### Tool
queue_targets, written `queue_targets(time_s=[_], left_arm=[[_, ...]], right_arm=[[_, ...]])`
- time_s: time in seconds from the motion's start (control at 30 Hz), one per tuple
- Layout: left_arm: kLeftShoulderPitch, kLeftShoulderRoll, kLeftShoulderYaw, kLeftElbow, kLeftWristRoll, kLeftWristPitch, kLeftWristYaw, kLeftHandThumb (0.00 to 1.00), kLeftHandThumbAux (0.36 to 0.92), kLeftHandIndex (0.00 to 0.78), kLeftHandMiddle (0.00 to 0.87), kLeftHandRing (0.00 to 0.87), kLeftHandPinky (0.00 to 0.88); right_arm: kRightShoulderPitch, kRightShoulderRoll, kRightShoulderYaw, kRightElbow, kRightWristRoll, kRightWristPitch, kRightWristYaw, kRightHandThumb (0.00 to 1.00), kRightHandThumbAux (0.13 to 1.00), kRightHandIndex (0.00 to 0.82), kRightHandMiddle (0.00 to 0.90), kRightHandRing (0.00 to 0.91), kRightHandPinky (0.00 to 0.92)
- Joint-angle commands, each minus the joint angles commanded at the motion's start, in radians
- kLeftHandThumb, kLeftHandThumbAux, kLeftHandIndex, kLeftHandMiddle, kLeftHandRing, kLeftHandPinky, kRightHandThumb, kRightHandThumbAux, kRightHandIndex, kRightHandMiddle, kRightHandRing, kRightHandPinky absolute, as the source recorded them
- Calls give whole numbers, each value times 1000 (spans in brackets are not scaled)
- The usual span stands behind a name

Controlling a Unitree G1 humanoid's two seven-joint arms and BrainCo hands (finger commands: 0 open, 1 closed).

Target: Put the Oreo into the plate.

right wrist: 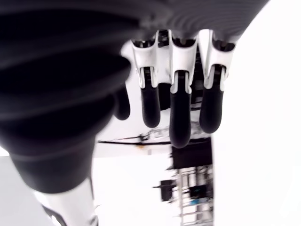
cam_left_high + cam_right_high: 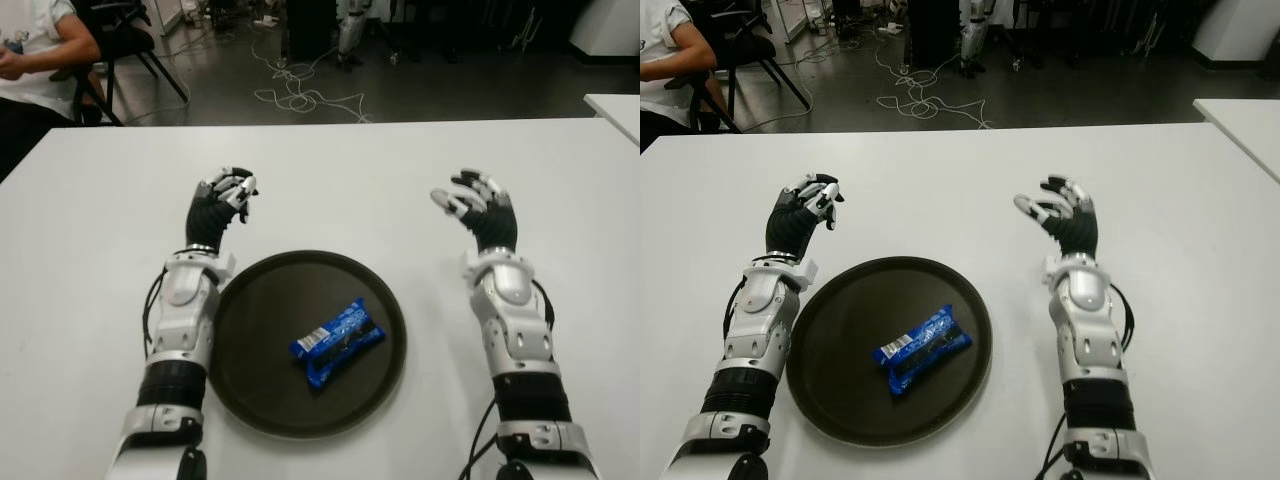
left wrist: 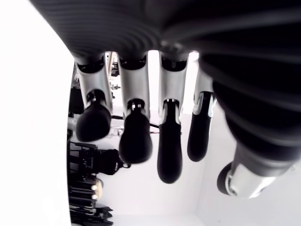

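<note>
- Oreo pack [image 2: 337,343]: a blue wrapper lying flat inside the plate [image 2: 250,300], a little right of its centre and set at a slant. No hand touches it.
- Plate: a dark round dish on the white worktop [image 2: 330,190], between the robot's two forearms. Its left rim sits just beside the left forearm; whether they touch cannot be told.
- Left hand [image 2: 225,195]: raised beyond the plate's far-left edge, fingers loosely curled with clear gaps between them. The left wrist view confirms nothing lies in the palm or between the fingers [image 3: 136,141]. Released and empty.
- Right hand [image 2: 470,200]: held up to the right of the plate and well apart from it, palm turned inward, fingers relaxed. The right wrist view shows only bare fingers [image 1: 181,127] against the worktop. Released and empty.
- Surroundings: a seated person [image 2: 35,50] at the far-left corner, cables [image 2: 300,95] on the floor beyond the worktop.
- Assessment: the placement appears complete, since the pack rests wholly within the rim and both hands are clear of it. Nothing of the task looks outstanding, beyond perhaps bringing the arms to rest.
</note>
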Motion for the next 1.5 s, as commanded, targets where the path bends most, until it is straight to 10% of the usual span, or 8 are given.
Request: queue_targets(time_s=[0.43,1.2,1.5], left_arm=[[13,-8,-6,-30,16,36,37,824,681,369,486,464,494],[22,-9,-18,-41,25,29,35,817,689,348,476,393,466],[11,-7,-13,-16,34,9,47,541,647,135,268,298,393]], right_arm=[[-4,-17,3,82,-50,-173,2,0,836,297,394,424,445],[-13,-43,20,155,-66,-274,39,0,806,286,385,425,439],[-32,-51,10,218,-55,-328,61,0,802,280,376,422,442]])
